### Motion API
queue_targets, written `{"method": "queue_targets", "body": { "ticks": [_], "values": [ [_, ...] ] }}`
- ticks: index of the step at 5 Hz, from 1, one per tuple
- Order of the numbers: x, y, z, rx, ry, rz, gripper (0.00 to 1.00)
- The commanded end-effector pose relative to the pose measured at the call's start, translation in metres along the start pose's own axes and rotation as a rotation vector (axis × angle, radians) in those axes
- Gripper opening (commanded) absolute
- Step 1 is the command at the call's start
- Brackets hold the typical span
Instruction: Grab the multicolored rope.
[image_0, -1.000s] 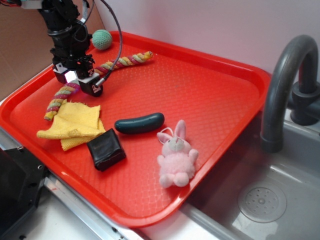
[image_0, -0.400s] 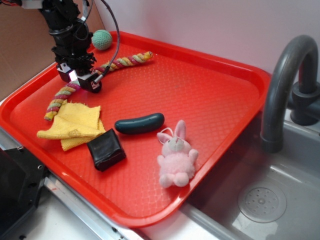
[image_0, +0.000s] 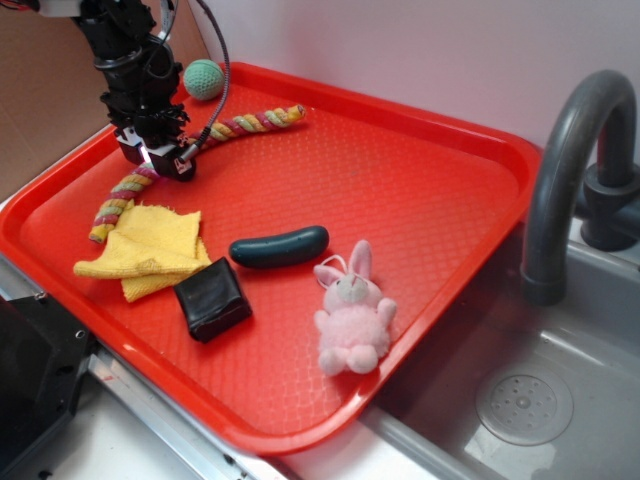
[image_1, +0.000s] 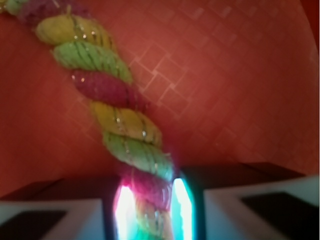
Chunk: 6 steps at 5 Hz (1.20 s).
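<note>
The multicolored rope (image_0: 250, 123), a twisted cord of pink, yellow and green strands, lies curved along the far left of the red tray (image_0: 420, 190). My gripper (image_0: 157, 163) stands down on the rope's middle stretch, its black fingers close together on either side of the cord. In the wrist view the rope (image_1: 107, 90) runs from the upper left down between the two pads, which press on it from both sides; the gripper (image_1: 150, 210) is shut on it. The rope still rests on the tray.
A green knitted ball (image_0: 204, 78) sits just behind the arm. In front lie a yellow cloth (image_0: 150, 250), a black block (image_0: 212, 298), a dark green cucumber toy (image_0: 280, 246) and a pink bunny (image_0: 352, 310). A grey faucet (image_0: 565, 170) and sink (image_0: 520, 400) are at right.
The gripper has shifted slightly back and left along the rope, and its fingers have drawn together from a wide spread onto the cord.
</note>
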<state>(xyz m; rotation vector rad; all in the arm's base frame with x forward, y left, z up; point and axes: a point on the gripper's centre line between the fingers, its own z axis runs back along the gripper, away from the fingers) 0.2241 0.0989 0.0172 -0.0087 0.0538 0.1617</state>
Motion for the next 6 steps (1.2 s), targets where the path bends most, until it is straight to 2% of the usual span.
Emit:
{"method": "queue_targets", "body": {
  "ticks": [1,2,3,4,5,6],
  "values": [
    [-0.012,-0.014,0.066,0.015,-0.086,0.201,0.0],
    [-0.018,-0.034,0.117,-0.065,-0.164,0.297,0.0],
    [-0.03,-0.066,0.168,-0.185,-0.172,0.309,0.0],
    [-0.037,-0.101,0.197,-0.156,-0.197,0.2,0.0],
    [-0.042,-0.119,0.205,-0.134,-0.233,0.143,0.0],
    [-0.037,-0.123,0.202,-0.15,-0.243,0.08,0.0]
  ]
}}
